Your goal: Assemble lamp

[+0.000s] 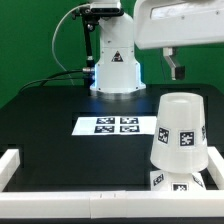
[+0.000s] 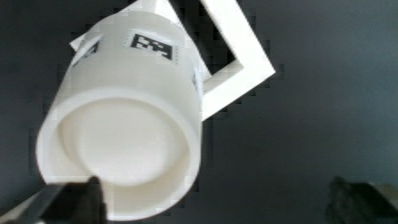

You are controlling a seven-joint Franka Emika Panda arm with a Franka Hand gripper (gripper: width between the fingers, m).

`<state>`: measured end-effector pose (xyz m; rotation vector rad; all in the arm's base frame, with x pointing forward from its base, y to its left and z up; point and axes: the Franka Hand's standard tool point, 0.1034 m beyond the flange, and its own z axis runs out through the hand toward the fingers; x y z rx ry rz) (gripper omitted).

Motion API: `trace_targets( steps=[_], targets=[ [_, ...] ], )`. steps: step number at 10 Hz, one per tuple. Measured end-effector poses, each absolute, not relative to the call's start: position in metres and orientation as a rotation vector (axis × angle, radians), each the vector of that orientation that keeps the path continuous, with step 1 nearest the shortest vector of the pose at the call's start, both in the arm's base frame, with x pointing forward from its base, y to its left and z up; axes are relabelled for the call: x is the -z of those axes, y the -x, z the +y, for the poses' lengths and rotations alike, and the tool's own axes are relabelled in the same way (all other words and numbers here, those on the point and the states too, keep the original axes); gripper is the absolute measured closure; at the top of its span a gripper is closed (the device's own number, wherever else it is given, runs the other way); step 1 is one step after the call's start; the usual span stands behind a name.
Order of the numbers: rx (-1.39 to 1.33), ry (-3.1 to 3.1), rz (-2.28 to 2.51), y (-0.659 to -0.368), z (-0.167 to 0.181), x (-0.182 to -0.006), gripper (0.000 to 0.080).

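Shade (image 1: 180, 132) lower right in exterior view, upright atop base block (image 1: 180, 182), marker board (image 1: 118, 125) mid-frame, my gripper (image 1: 176, 66) raised upper right, wrist view: shade (image 2: 121, 110) beneath, fingers (image 2: 75, 197) spread, grasping nothing

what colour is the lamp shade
White, with small black-and-white square tags on the shade; clearest in the exterior view.

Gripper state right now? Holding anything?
Gripper: open, holding nothing. In the wrist view its fingers are spread wide, with the lamp shade well beyond them, not gripped.
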<state>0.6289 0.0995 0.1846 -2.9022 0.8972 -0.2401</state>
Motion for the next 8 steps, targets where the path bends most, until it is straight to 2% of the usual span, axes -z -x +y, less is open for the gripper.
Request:
trace_targets(
  steps=[1,3,8],
  targets=[
    [0.242,2.902,0.896,-0.629,0.099,-0.185,0.0115],
    [0.183,2.9,0.883,-0.623,0.093,-0.206,0.0102],
    [0.192,2.905,0.883,-0.624,0.093,-0.2,0.0101]
  ],
)
